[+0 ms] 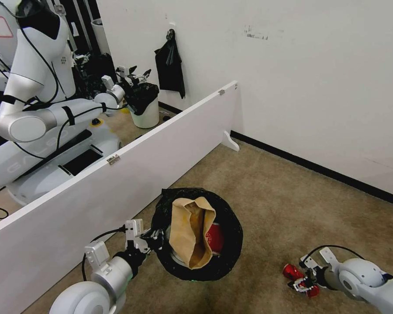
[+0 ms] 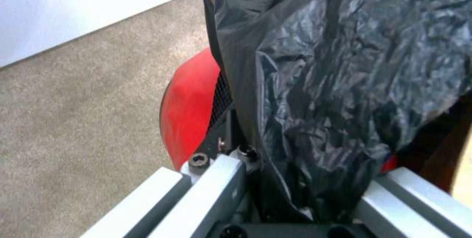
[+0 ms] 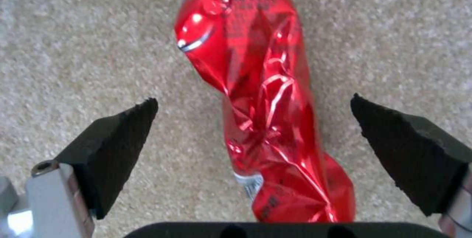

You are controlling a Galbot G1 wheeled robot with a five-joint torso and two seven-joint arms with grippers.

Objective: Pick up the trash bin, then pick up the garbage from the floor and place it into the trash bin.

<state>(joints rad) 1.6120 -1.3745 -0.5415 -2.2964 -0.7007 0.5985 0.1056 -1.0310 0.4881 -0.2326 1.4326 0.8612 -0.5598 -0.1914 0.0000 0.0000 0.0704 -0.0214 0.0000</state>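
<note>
We are seeing the trash bin (image 1: 196, 233) just in front of us, near the middle of the head view, its mouth facing up. Its red body is almost wholly hidden there by the crinkled black bag (image 1: 229, 235) draped over the rim; only the left wrist view is showing a curved strip of red wall (image 2: 189, 116) beside the bag. Our left claw (image 1: 155, 239) is gripping the bin's rim at the bin's 9 o'clock side, its fingers closed over bag and wall together, though the fingertips themselves are buried under plastic. Inside the bin a tan paper bag (image 1: 190, 233) is lying with its long axis running from 12 to 6 o'clock, half covering a red-and-white cup (image 1: 214, 239) whose shape is hard to make out.

At 4 o'clock from the bin, well apart from it, a crushed red can (image 3: 265, 120) is lying on the carpet (image 1: 266, 192). Our right claw (image 1: 302, 280) is sitting low over it, wide open, with a black pad (image 3: 115, 149) on either side and neither touching. In the right wrist view the can's long axis is running straight away from the claw, and its near end is cut off by the claw's body.
</note>
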